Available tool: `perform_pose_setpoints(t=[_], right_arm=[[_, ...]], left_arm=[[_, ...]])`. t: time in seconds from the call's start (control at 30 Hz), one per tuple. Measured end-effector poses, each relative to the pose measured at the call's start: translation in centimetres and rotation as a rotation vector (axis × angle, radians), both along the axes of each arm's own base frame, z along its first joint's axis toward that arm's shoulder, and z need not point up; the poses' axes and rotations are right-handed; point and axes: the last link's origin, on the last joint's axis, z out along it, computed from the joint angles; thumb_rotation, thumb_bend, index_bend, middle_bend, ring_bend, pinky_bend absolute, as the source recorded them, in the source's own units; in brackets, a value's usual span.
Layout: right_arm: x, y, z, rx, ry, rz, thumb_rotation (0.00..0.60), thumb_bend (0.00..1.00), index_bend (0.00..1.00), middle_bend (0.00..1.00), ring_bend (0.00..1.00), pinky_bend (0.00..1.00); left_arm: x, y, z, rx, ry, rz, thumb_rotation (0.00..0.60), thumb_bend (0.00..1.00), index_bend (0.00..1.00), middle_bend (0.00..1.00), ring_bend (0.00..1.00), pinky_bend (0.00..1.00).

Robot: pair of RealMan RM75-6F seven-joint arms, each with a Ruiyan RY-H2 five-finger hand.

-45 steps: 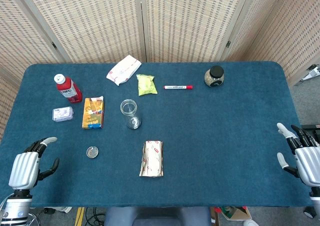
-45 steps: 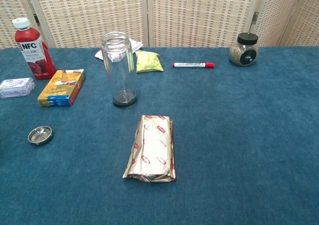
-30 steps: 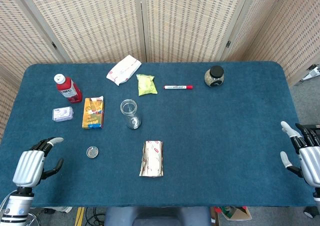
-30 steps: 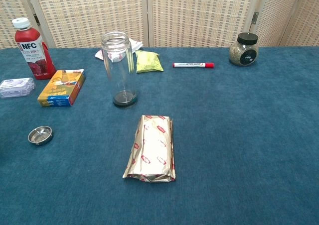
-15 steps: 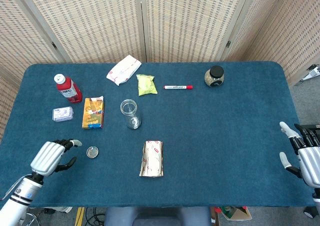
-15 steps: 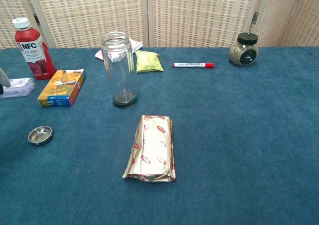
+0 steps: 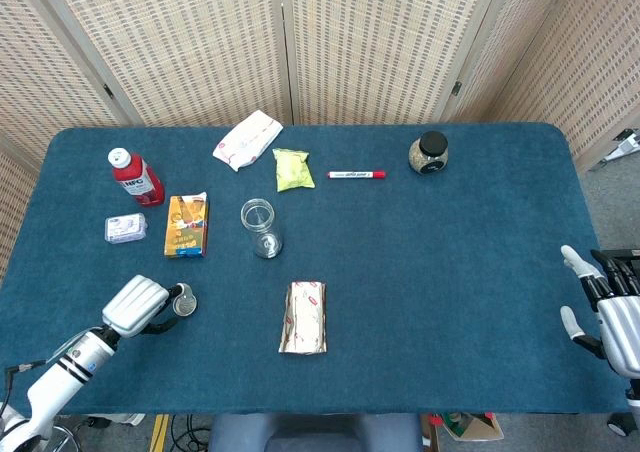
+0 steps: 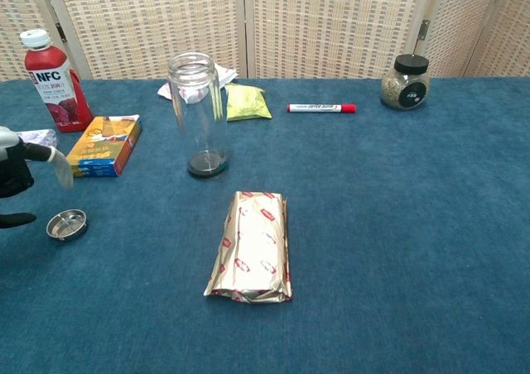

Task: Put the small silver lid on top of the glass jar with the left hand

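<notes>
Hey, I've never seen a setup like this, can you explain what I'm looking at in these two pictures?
It is a two-armed robot at a blue table. One picture looks down from its head, the other looks forward from its chest. The left robot hand is open beside a small silver lid, holding nothing. The right robot hand waits open at the table's edge. Also on the table: an open glass jar, a foil packet, a red juice bottle, an orange box, a red marker and a spice jar.
</notes>
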Motion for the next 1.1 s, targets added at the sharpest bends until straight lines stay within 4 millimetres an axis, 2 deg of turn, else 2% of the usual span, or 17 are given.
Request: perform_pose_setpoints(t=[0.37, 1.1], right_arm=[[-0.1, 0.1, -0.1, 0.001, 0.000, -0.008, 0.600, 0.42, 0.05, 0.23, 0.07, 0.13], [-0.7, 0.4, 0.2, -0.011, -0.003, -0.021, 0.600, 0.42, 0.05, 0.23, 0.07, 0.13]], left_arm=[[-0.7, 1.7, -1.2, -0.018, 0.053, 0.010, 0.600, 0.31, 0.45, 0.97, 0.93, 1.00], [-0.8, 2.9, -3.0, -0.041, 0.094, 0.060, 0.600, 0.32, 0.52, 0.98, 0.94, 1.00]])
